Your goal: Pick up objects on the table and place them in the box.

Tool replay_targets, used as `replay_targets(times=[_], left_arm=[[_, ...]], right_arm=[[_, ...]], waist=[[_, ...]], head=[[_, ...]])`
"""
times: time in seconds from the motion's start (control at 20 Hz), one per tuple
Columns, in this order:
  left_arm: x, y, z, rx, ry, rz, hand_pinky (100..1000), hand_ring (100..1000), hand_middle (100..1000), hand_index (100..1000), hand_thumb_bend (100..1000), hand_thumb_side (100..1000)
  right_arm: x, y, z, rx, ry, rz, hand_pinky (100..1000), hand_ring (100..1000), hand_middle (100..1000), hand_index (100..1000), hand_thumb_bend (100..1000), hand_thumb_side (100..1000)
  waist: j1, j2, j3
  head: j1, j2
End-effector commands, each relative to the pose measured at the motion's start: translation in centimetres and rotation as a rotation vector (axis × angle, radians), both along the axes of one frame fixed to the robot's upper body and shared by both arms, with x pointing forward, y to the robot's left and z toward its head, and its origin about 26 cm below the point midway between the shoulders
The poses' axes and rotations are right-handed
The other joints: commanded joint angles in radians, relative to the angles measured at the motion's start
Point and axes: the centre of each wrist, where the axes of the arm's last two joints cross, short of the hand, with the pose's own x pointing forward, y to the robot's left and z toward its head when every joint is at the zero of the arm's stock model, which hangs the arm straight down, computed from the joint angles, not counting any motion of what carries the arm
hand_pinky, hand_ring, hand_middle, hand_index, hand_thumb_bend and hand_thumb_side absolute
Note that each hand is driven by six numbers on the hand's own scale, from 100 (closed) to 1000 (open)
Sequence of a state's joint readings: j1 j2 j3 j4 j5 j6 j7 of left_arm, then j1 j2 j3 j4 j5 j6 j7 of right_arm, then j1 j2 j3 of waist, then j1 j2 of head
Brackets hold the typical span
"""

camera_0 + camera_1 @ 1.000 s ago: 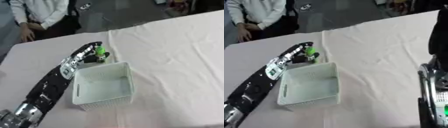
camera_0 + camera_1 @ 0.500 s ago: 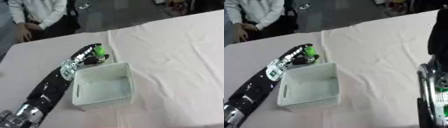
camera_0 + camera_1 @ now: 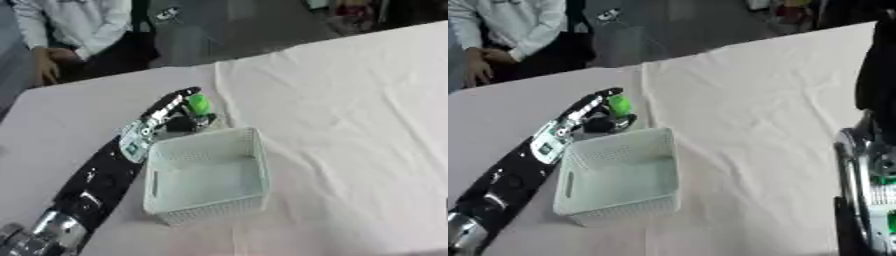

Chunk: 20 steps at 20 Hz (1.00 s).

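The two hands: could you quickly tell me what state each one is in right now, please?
Left hand: open around the green object, just beyond the white box.
Right hand: raised at the right edge, partly in view.

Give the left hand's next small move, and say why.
Probably close the fingers on the green object. The left hand sits just beyond the box's far rim with the green object at its fingers, and the box looks empty. Whether the fingers have closed on it is unclear, so secure the grasp before lifting.
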State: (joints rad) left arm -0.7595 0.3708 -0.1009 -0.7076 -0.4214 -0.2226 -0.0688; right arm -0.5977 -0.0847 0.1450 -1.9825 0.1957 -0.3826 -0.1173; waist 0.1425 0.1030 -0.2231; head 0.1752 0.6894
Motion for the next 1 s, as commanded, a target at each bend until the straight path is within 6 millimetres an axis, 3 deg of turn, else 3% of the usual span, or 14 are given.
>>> replay_targets(times=[0.05,0.1,0.15,0.2,0.25,0.45,0.6,0.65,0.7,0.75,0.95,1.0], left_arm=[[0.2,0.3,0.6,-0.012,-0.027,0.017,488,663,856,983,740,452],[0.2,0.3,0.6,-0.015,-0.03,0.023,558,691,866,994,776,452],[0.2,0.3,0.5,-0.018,-0.032,0.03,335,603,838,927,635,455],[0.2,0.3,0.5,-0.023,-0.035,0.039,335,615,841,941,655,453],[0.2,0.3,0.4,-0.03,-0.038,0.046,248,556,816,880,592,455],[0.1,0.1,0.0,-0.056,-0.05,0.068,272,522,789,816,537,450],[0.1,0.1,-0.2,-0.074,-0.058,0.084,188,453,727,730,435,485],[0.1,0.1,-0.3,-0.083,-0.065,0.094,150,409,685,691,356,533],[0.1,0.1,-0.3,-0.093,-0.074,0.104,164,424,700,703,391,510],[0.0,0.1,-0.3,-0.103,-0.085,0.116,100,274,575,628,203,734],[0.0,0.0,-0.6,-0.14,-0.137,0.174,100,100,425,549,230,811],[0.0,0.0,-0.6,-0.147,-0.15,0.184,100,100,394,531,232,819]], right_arm=[[-0.4,0.4,1.0,0.014,-0.038,0.023,275,456,518,569,100,1000],[-0.4,0.4,1.0,0.014,-0.039,0.023,275,456,518,569,100,1000],[-0.4,0.4,1.0,0.014,-0.039,0.023,275,456,518,569,100,1000],[-0.4,0.4,1.0,0.014,-0.039,0.023,275,456,518,569,100,1000],[-0.4,0.4,1.0,0.014,-0.039,0.023,275,456,518,569,100,1000],[-0.5,0.5,1.0,0.015,-0.039,0.024,275,456,518,570,100,1000],[-0.5,0.5,1.0,0.016,-0.04,0.025,275,456,518,569,100,1000],[-0.5,0.5,1.0,0.017,-0.04,0.025,275,456,518,570,100,1000],[-0.5,0.5,1.0,0.017,-0.04,0.026,275,456,518,569,100,1000],[-0.5,0.5,1.0,0.017,-0.041,0.026,275,456,518,570,100,1000],[-0.5,0.5,1.0,0.018,-0.041,0.027,276,456,516,569,100,1000],[-0.5,0.5,1.0,0.019,-0.041,0.027,276,456,516,569,100,1000]], waist=[[-0.009,-0.01,-0.001],[-0.009,-0.01,-0.001],[-0.009,-0.009,-0.001],[-0.009,-0.009,-0.001],[-0.009,-0.009,-0.002],[-0.01,-0.008,-0.003],[-0.01,-0.008,-0.004],[-0.011,-0.007,-0.004],[-0.01,-0.007,-0.004],[-0.01,-0.007,-0.004],[-0.01,-0.007,-0.005],[-0.01,-0.007,-0.006]], head=[[-0.006,-0.016],[-0.006,-0.016],[-0.006,-0.017],[-0.006,-0.017],[-0.006,-0.018],[-0.005,-0.02],[-0.006,-0.023],[-0.006,-0.024],[-0.006,-0.025],[-0.007,-0.025],[-0.007,-0.026],[-0.007,-0.026]])
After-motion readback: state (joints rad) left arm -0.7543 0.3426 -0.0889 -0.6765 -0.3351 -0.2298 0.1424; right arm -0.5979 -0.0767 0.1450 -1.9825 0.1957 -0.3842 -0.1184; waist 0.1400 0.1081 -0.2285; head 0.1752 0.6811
